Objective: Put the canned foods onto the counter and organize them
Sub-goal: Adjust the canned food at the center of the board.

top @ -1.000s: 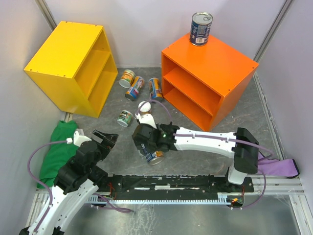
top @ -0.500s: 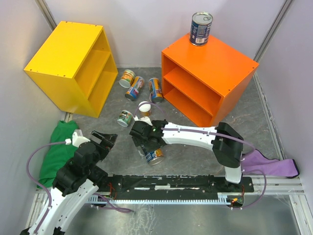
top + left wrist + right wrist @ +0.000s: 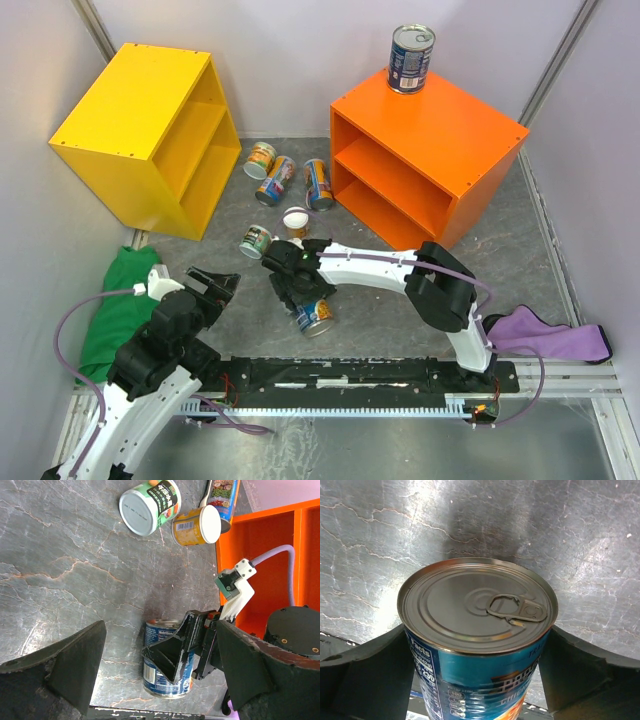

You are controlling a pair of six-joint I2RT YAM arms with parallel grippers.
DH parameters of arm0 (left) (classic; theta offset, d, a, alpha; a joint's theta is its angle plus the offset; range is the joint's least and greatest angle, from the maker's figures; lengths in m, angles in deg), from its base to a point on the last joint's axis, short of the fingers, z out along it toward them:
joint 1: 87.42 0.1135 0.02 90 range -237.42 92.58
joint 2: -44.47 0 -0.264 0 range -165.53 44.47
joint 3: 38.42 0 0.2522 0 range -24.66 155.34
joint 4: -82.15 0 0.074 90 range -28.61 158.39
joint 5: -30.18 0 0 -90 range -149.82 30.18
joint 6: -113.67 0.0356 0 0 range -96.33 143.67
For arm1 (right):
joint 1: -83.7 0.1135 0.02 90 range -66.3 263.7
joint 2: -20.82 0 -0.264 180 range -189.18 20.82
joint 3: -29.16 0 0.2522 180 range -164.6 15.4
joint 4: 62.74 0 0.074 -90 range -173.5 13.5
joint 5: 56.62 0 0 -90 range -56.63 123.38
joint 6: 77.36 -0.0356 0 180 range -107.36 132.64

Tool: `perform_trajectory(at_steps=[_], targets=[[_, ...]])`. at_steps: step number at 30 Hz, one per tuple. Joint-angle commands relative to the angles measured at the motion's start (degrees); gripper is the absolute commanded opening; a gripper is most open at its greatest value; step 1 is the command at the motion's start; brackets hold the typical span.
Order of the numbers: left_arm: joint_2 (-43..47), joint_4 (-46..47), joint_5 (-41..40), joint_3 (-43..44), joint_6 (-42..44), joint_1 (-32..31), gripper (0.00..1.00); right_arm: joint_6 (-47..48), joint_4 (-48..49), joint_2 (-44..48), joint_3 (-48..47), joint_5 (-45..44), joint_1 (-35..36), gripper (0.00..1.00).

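Two dark fingers (image 3: 367, 675) of your right gripper (image 3: 305, 297) flank a blue-labelled tin (image 3: 475, 605), one on each side. Whether they press it is hidden from you, and its lower label is cut off. The tin sits on the grey table (image 3: 400, 330) near the front rail (image 3: 350, 385), apart from four cans (image 3: 276, 180) and a white-lidded tub by the orange counter (image 3: 450, 130), whose top carries another tin (image 3: 411, 58) at its far edge. Your right arm stretches low leftward. Your left gripper (image 3: 161, 627) hangs spread wide, holding nothing.
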Motion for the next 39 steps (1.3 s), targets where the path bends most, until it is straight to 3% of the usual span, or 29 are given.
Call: perform_trajectory(at_steps=[1, 4, 7, 23, 39], targets=[[-0.07, 1.52, -1.63, 1.58, -1.9, -0.07, 0.96, 1.49, 4.71, 1.21, -1.17, -0.66, -0.44, 0.66], [-0.05, 1.61, -1.55, 1.44, -2.01, -0.07, 0.96, 2.9, 7.36, 3.78, -0.48, -1.95, -0.39, 0.51], [-0.04, 1.9, -1.37, 1.16, -2.16, -0.07, 0.96, 5.11, 10.07, 6.45, -0.17, -4.22, -0.45, 0.48], [-2.9, 4.62, -0.92, 0.85, -0.97, -0.07, 0.96, 9.88, 32.72, 22.26, 15.44, -14.06, -0.45, 0.5], [-6.03, 6.22, 0.0, 1.27, 0.32, -0.07, 0.96, 12.0, 46.34, 25.19, 23.94, -14.73, -0.46, 0.57]])
